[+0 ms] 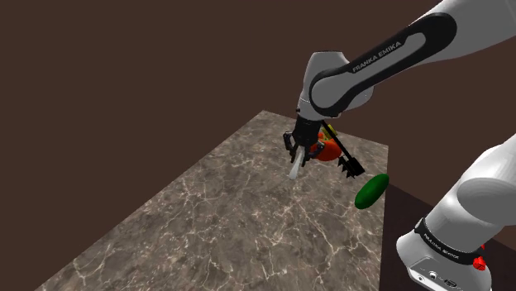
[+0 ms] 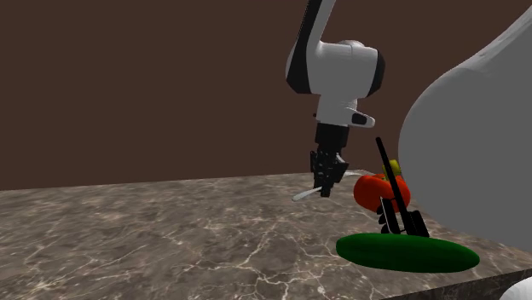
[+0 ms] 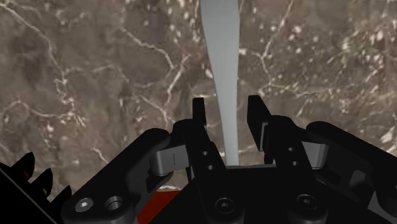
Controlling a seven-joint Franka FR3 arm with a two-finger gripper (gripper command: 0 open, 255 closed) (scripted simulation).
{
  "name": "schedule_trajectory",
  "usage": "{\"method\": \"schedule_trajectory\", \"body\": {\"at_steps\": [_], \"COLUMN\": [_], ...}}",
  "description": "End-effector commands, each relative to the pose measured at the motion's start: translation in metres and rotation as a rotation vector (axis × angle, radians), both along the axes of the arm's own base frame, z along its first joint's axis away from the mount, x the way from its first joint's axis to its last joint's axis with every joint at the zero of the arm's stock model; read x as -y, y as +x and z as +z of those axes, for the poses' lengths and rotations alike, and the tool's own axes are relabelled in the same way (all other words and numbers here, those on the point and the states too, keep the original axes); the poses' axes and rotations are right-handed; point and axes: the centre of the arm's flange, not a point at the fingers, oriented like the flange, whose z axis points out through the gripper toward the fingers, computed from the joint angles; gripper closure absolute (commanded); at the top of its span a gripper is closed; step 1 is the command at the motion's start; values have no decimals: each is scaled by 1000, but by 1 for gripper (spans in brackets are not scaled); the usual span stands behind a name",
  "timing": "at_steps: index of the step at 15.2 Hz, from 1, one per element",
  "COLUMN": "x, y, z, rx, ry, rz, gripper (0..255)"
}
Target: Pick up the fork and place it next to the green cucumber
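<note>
My black gripper (image 1: 299,157) hangs over the far part of the marble table (image 1: 207,223), shut on a pale grey fork (image 1: 295,169). In the second exterior view the fork (image 2: 304,195) sticks out sideways from the gripper (image 2: 322,189), just above the tabletop. The wrist view has the fork (image 3: 224,57) running out between the two fingers of the gripper (image 3: 227,105), over brown marble. The green cucumber (image 1: 371,190) lies near the table's edge, towards the stand from the gripper. In the second exterior view the cucumber (image 2: 406,252) is at the front right.
A red tomato-like thing (image 1: 328,150) and a black toothed utensil (image 1: 351,165) lie between the gripper and the cucumber. The tabletop (image 2: 170,239) ends just past the cucumber. The white stand (image 1: 438,256) is at the shoulder view's lower right.
</note>
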Motion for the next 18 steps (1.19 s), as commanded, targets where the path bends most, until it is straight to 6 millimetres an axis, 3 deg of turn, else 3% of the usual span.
{"method": "schedule_trajectory", "body": {"at_steps": [1,5,6,11,15,18], "x": [0,0,1,0,7,7], "y": [-3,-3,-4,-3,-1,-1], "z": [-6,-6,-6,-6,43,43], "rx": [-14,-14,-14,-14,-14,-14], "ry": [-1,-1,-1,-1,-1,-1], "rz": [1,1,1,1,1,1], "gripper": [255,255,0,0,0,0]}}
